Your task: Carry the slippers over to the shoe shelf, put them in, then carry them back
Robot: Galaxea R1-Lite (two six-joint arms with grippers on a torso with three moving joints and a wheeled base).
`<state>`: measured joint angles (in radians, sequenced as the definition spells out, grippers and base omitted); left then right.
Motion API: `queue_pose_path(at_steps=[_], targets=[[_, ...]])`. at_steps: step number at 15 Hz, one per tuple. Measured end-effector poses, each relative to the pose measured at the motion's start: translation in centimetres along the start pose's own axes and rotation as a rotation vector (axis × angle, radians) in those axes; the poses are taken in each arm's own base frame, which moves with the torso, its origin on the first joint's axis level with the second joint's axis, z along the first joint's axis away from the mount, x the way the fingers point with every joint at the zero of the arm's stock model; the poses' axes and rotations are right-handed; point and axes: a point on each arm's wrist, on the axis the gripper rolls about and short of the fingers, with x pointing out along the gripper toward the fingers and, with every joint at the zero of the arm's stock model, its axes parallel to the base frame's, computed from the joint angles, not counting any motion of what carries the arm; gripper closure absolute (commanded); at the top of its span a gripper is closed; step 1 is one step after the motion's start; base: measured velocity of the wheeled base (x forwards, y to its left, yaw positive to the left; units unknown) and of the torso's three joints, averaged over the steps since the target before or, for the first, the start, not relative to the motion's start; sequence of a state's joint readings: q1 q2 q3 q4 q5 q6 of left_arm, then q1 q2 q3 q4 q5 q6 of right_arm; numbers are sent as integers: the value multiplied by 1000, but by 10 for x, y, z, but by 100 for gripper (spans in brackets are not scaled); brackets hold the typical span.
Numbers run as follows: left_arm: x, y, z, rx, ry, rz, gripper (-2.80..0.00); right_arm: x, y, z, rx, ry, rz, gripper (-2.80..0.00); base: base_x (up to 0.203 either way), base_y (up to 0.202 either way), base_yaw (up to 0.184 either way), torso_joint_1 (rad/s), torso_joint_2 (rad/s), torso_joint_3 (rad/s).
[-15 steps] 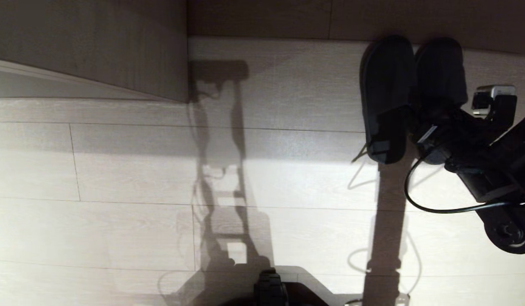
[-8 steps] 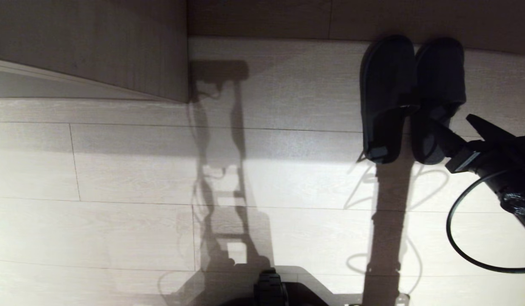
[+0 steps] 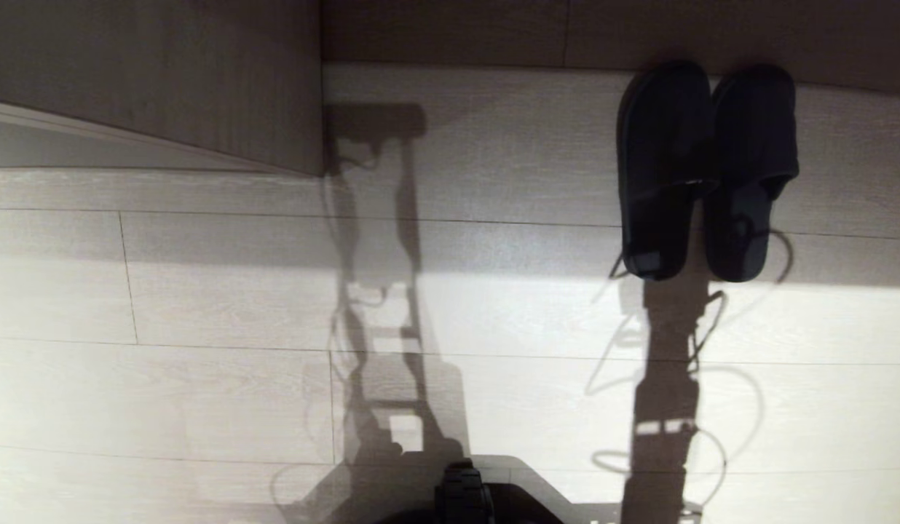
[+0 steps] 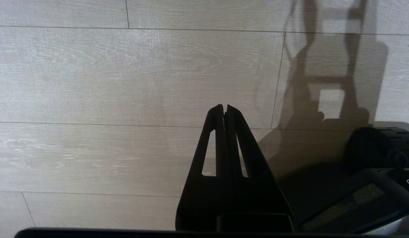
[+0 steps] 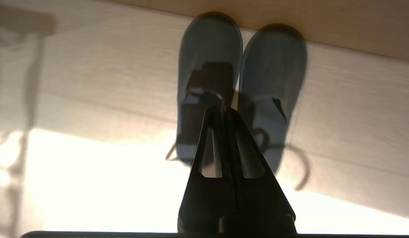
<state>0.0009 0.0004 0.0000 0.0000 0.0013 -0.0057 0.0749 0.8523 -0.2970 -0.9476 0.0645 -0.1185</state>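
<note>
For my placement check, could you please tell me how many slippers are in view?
2. The left slipper and the right slipper lie side by side, touching, on the floor, toes against the wooden panel. None appear hidden.

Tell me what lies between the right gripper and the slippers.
Nothing but bare floor. In the right wrist view the right gripper, fingers shut and empty, hangs short of the slippers, which sit side by side against the baseboard.

Right pincer (image 5: 223, 110): fingers pressed together, empty, pointing forward and down. Left pincer (image 4: 224, 107): fingers likewise closed, empty, pointing down. Neither arm appears in the head view.
</note>
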Motion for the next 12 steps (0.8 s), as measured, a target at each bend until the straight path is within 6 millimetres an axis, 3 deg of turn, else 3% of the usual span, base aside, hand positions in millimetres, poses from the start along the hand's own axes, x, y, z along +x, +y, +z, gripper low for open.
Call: queue_pose_path(at_steps=[6,8,12], targets=[[0,0,0,0,0,0,0,-91,7,7,-18,19,22,0,0,0,0,0,0,0],[0,0,0,0,0,0,0,-112,11,-3,-16,58,25,0,0,0,0,0,0,0],[0,0,0,0,0,0,0,-135,17,-36,-12,91,27,0,0,0,0,0,0,0]])
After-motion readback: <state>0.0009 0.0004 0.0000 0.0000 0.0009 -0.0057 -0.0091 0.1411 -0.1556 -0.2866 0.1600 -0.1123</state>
